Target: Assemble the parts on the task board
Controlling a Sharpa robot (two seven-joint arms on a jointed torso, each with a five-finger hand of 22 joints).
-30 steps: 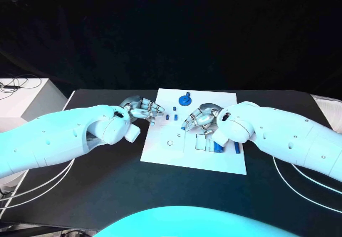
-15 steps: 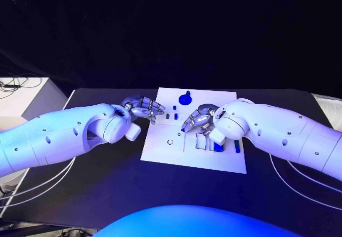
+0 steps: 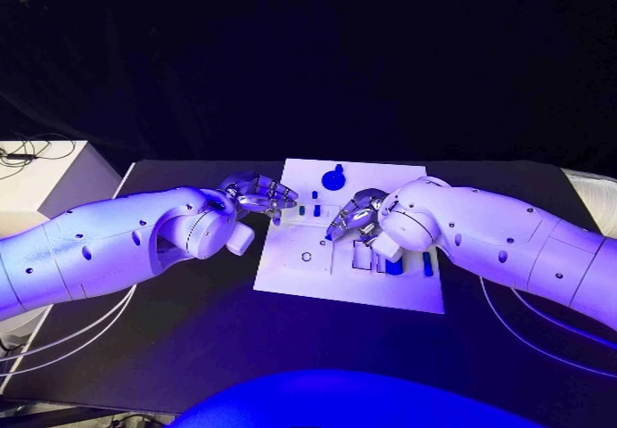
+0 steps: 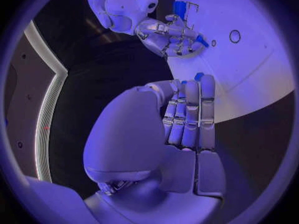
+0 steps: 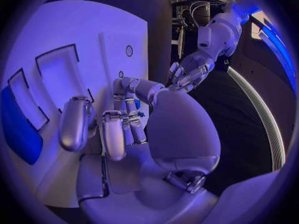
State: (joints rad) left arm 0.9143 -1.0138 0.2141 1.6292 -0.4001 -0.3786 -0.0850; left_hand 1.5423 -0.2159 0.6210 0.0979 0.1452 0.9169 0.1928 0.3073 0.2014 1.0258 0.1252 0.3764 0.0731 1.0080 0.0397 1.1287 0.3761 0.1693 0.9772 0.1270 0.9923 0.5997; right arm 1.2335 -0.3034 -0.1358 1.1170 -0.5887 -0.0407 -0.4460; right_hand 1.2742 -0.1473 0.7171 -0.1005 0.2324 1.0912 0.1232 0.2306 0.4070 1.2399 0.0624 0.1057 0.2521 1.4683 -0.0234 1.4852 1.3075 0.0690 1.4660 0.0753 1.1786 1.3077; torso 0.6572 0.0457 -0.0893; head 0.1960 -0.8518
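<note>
Black bench carries one white task board, long axis running away from the robot. Two hands: left hand curled empty at its left edge, right hand pinching a blue part above it.

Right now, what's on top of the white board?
On the task board lie small blue parts. The right hand hovers over its middle, hiding whatever sits beneath.

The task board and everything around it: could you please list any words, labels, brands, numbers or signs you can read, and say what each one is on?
None: no readable text in any view.
The task board bears only outlined recesses and small rings, no lettering.
The blue parts carry no marks that can be made out.
The left hand and right hand and the arms show screw dots only, no brand.
The white cabinet beside the table shows cables, no label.
</note>
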